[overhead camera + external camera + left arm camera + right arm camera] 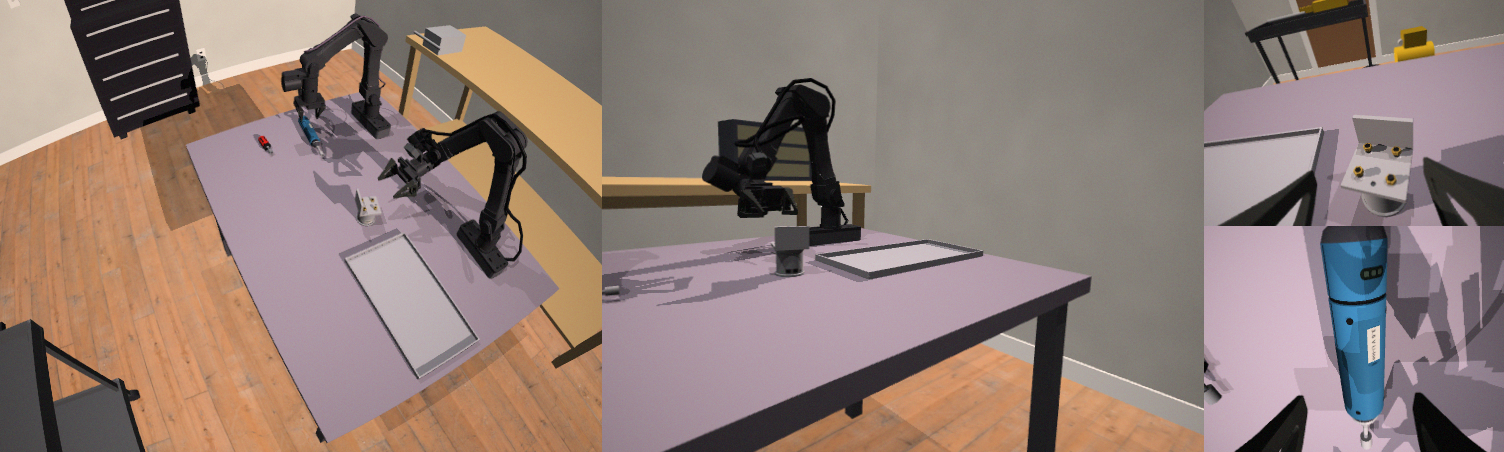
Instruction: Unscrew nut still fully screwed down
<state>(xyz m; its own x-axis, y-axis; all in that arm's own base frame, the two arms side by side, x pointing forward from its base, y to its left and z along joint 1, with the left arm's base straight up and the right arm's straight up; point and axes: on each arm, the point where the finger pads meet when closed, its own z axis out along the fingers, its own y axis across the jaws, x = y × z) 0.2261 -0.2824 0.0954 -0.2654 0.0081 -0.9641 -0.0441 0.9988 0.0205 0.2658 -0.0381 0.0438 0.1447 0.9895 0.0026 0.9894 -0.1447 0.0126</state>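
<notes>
The joint module (366, 220) (789, 263) (1379, 203) stands on the table. The bracket (792, 237) (1379, 131) sits on it, flange upright. Several brass nuts show on its plate; how far each is screwed down is too small to tell. My left gripper (390, 187) (779, 214) (1367, 171) is open and empty, held above the table and back from the module. The blue nut driver (309, 131) (1360, 346) lies on the table, its socket (1366, 441) toward the frame's bottom in the right wrist view. My right gripper (310, 118) (1358, 401) is open above the driver.
A shallow tray (410, 305) (902, 259) (1254, 175) lies beside the module. A small red tool (264, 143) lies beyond the driver, near the table's far edge; a grey tip (1211, 394) shows at the left of the right wrist view.
</notes>
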